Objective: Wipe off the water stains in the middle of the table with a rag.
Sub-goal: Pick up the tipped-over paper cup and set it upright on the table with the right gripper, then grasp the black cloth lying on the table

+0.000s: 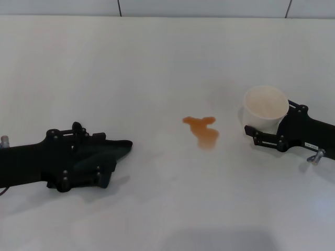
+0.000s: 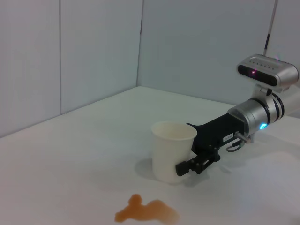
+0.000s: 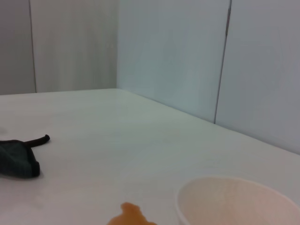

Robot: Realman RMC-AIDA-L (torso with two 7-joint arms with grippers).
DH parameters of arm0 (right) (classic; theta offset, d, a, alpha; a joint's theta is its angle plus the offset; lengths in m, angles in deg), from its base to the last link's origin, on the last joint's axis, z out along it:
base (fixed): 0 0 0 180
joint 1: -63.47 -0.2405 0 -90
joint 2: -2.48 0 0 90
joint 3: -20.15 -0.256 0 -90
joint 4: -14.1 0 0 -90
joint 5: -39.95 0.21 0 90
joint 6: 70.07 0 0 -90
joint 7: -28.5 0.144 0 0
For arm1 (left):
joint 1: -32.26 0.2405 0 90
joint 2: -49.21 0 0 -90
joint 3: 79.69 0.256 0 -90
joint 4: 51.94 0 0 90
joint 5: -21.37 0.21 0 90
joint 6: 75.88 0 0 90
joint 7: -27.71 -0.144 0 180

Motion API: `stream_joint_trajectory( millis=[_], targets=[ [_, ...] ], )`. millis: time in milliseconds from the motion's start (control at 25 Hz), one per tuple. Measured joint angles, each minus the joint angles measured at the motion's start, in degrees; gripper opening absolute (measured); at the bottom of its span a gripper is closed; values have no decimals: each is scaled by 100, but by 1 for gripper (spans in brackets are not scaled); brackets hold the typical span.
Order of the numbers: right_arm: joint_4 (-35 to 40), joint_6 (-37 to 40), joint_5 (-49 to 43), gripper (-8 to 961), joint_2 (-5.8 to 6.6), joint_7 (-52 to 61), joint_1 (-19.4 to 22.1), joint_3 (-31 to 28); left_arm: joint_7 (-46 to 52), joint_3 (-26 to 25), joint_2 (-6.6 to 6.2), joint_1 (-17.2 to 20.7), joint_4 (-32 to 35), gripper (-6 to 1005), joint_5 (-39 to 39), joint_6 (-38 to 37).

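The white table [image 1: 167,63] carries everything. At its left edge the left tool [image 1: 99,159] hovers open over the dark rag [image 1: 102,157], well apart from the stain. On the right, the right tool [image 1: 256,130] is opening around an upright paper cup [image 1: 265,107]. Between them, mid-table, lies the orange-brown water stains [image 1: 201,129], near the cup.

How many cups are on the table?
1. The cup stands on the table, at the right claw, right of the orange spill. None looks hidden.
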Motion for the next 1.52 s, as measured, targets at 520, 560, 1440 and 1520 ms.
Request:
stream_joint_trajectory(
  millis=[520,560,1440,1520],
  targets=[
    [512,40,-6,859,34,269,392,55,4,-16,9,20,-8,645,-19,-6],
    [546,50,-6,859,40,280,426,59,4,-17,9,23,-7,645,-19,-5],
    [3852,898,-1494,854,77,3353,1664,433,1486,-9,-29,195,1233,645,704,-188],
    [4174,1062,-1663,851,73,3635,1602,435,1857,64,-21,161,1553,646,991,-231]
  ],
)
